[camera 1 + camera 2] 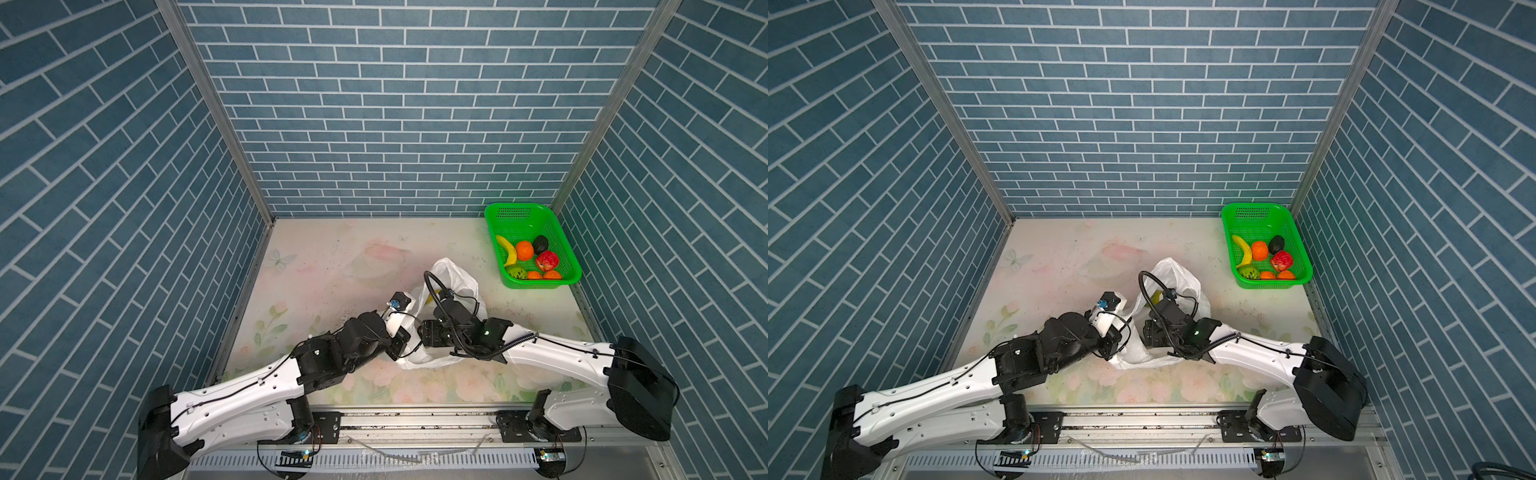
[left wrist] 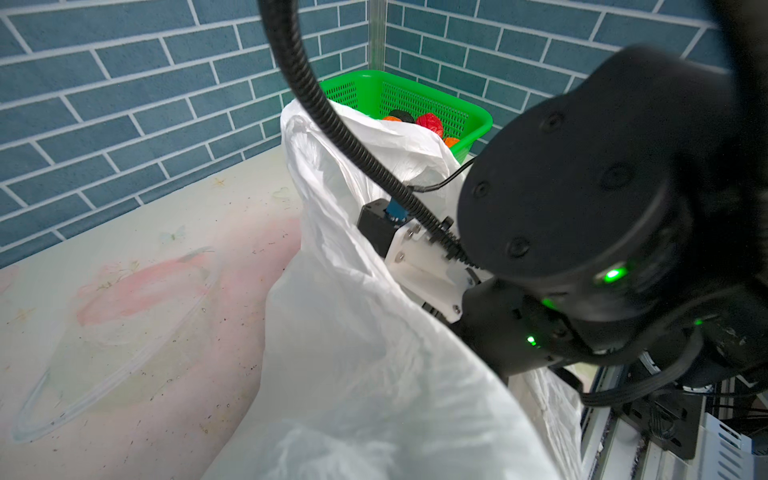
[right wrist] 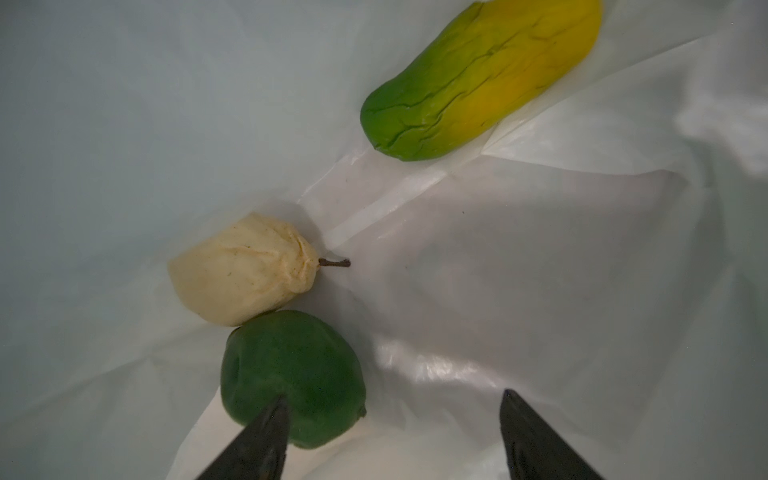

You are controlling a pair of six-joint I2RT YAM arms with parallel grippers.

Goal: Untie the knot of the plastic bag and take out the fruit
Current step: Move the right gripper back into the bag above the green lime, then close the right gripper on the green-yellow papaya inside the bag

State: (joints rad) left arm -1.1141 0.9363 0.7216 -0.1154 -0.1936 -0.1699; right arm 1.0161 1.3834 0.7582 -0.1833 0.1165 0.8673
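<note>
Reaching down into the plastic bag (image 1: 457,276), your right pincer (image 3: 394,397) stands spread, nothing between its tips. One fingertip (image 3: 270,428) overlaps the green avocado (image 3: 291,361) in the right wrist view; whether it touches I cannot tell. Just beyond the avocado, touching it, lies the cream-white fruit (image 3: 237,274); the yellow-green mango (image 3: 478,79) lies farther ahead, well apart. Your left pincer (image 1: 402,351), just beside the right one's wrist, is pressed together on the bag's rim, holding the film up. More fruit (image 1: 546,261) sits in the green basket (image 1: 517,205), well beyond both.
</note>
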